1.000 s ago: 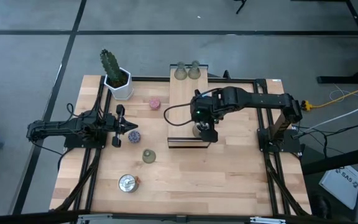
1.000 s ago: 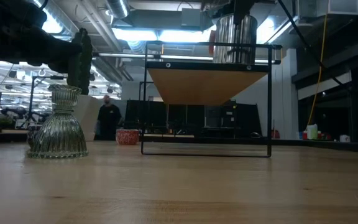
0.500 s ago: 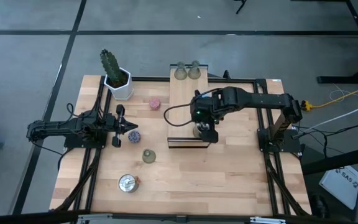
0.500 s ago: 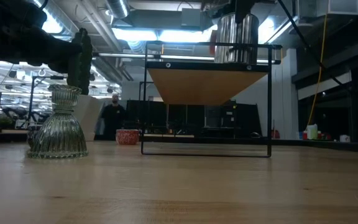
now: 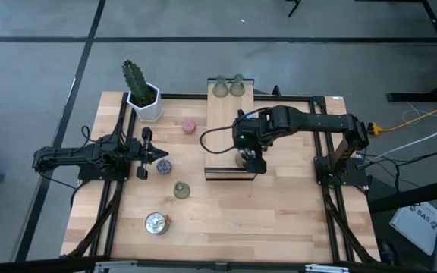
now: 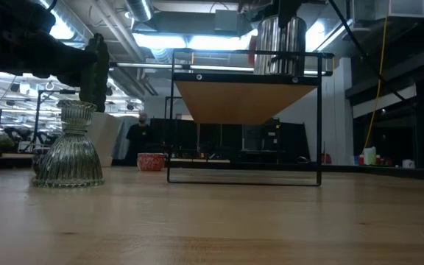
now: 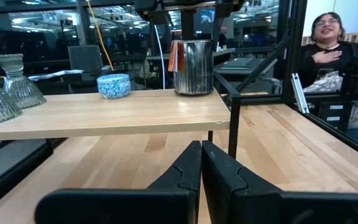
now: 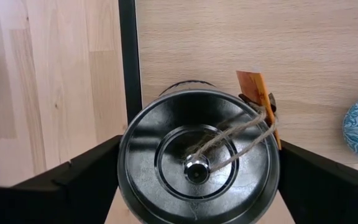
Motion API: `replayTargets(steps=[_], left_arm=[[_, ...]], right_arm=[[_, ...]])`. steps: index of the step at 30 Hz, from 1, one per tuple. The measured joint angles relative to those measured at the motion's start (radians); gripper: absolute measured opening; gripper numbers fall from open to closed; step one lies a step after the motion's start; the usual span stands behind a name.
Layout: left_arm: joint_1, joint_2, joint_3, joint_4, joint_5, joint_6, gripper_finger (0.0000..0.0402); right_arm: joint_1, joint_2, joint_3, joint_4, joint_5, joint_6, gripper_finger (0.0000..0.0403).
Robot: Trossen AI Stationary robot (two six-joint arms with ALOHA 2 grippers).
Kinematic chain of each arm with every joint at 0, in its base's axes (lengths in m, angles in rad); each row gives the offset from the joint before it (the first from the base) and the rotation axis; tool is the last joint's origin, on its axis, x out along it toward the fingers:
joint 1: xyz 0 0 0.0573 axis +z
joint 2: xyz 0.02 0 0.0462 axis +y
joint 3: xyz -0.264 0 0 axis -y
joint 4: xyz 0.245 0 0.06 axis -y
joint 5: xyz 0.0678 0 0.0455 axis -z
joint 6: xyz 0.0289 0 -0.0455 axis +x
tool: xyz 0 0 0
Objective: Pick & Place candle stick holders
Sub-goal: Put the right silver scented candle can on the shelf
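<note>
A shiny silver candle stick holder with a twine-tied orange tag stands on the near end of the raised wooden board. My right gripper points down over it, one finger on each side. A blue holder stands on the board beside it, and two green bell-shaped holders stand at the board's far end. On the table are a pink holder, a purple one, a green one and a second silver one. My left gripper waits shut at the left. My right gripper comes from above, pointing down, with its two fingers against opposite sides of the silver holder's round wall. The holder's rim hides the fingertips. The holder stands upright with its base on the board.
A cactus in a white pot stands at the table's far left. The board rests on a black frame well above the tabletop. Bare table lies near the front right. A person sits beyond the table.
</note>
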Motion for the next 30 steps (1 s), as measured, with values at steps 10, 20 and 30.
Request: replayTargets(steps=[10,20,30], left_arm=[[0.000,0.000,0.000,0.000,0.000,0.000,0.0006],[0.000,0.000,0.000,0.000,0.000,0.000,0.0006],[0.000,0.000,0.000,0.000,0.000,0.000,0.0006]], right_arm=[[-0.001,0.000,0.000,0.000,0.002,0.000,0.0386],[-0.001,0.000,0.000,0.000,0.011,0.008,0.0388],[-0.001,0.000,0.000,0.001,0.029,0.009,0.0399]])
